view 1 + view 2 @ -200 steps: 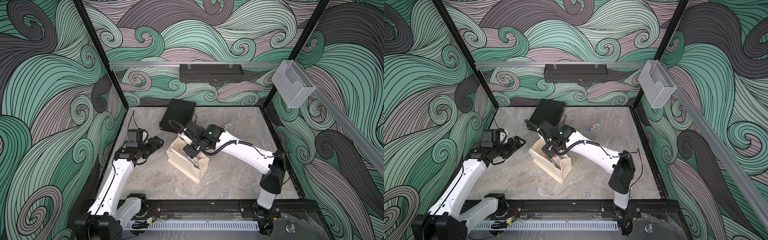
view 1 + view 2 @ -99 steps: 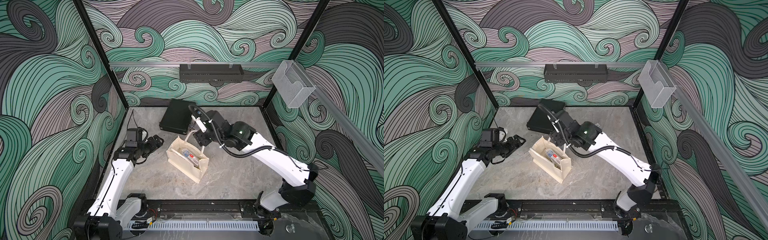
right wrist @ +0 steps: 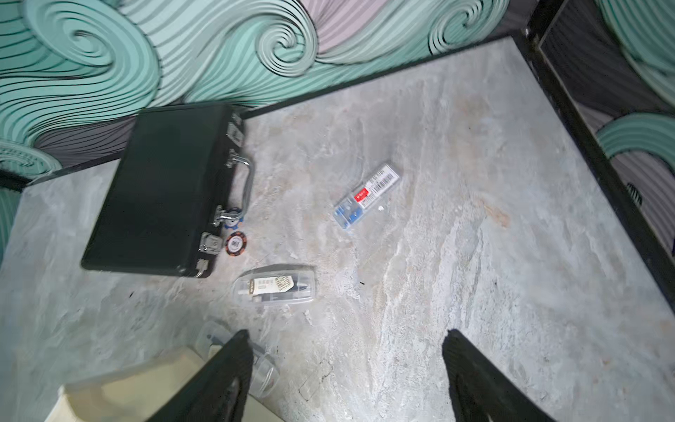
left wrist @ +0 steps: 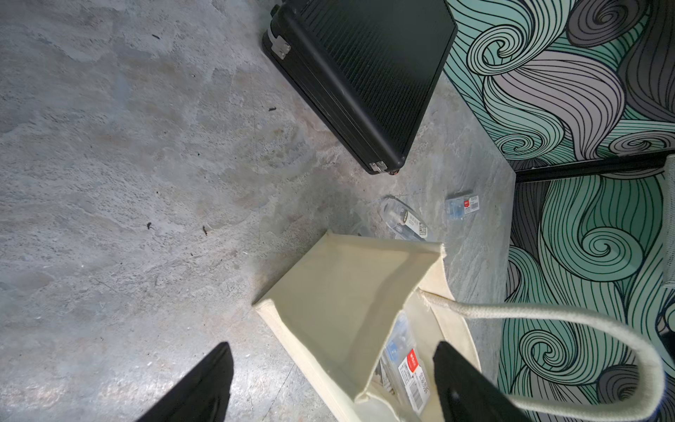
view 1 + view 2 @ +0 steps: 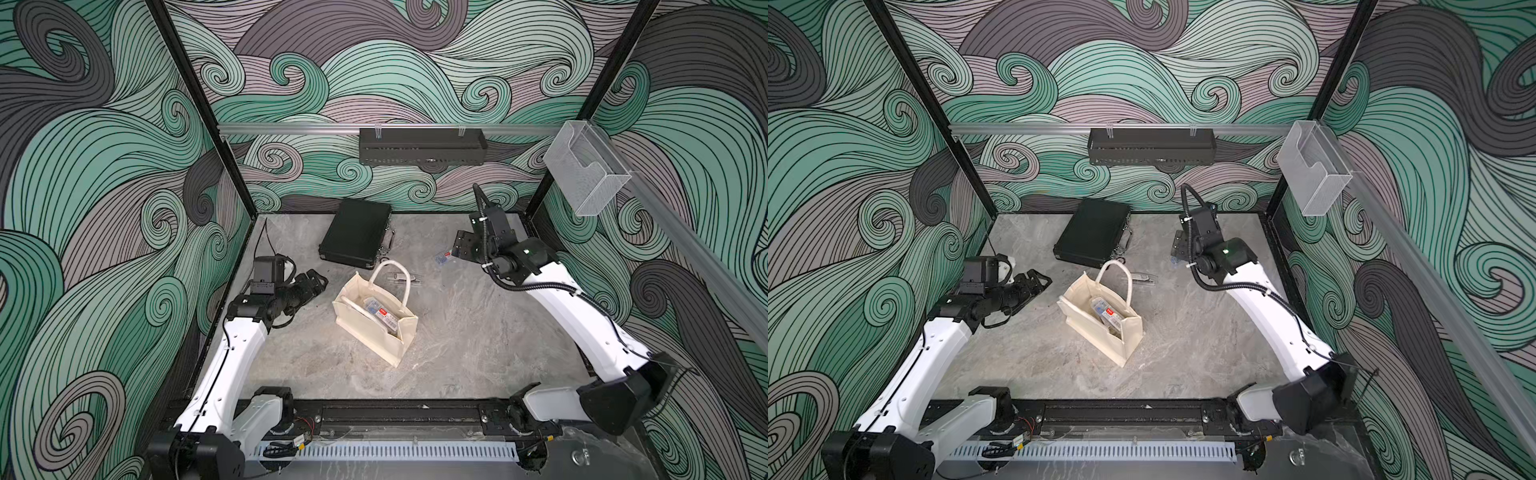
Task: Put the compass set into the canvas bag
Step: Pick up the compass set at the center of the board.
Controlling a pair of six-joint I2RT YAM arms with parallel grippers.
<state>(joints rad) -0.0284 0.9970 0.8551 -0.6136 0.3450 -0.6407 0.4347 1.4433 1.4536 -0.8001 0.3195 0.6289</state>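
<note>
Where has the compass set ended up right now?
The compass set lies inside the open canvas bag, which stands near the centre of both top views, just on the robot's side of the black briefcase.

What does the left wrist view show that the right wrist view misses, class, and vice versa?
Only left wrist: the inside of the canvas bag, holding the boxed compass set, and a loop handle. Only right wrist: the metal handle of the black briefcase and a poker chip in plain sight. Both: briefcase, small red-labelled packet, oval clear case, bag.
</note>
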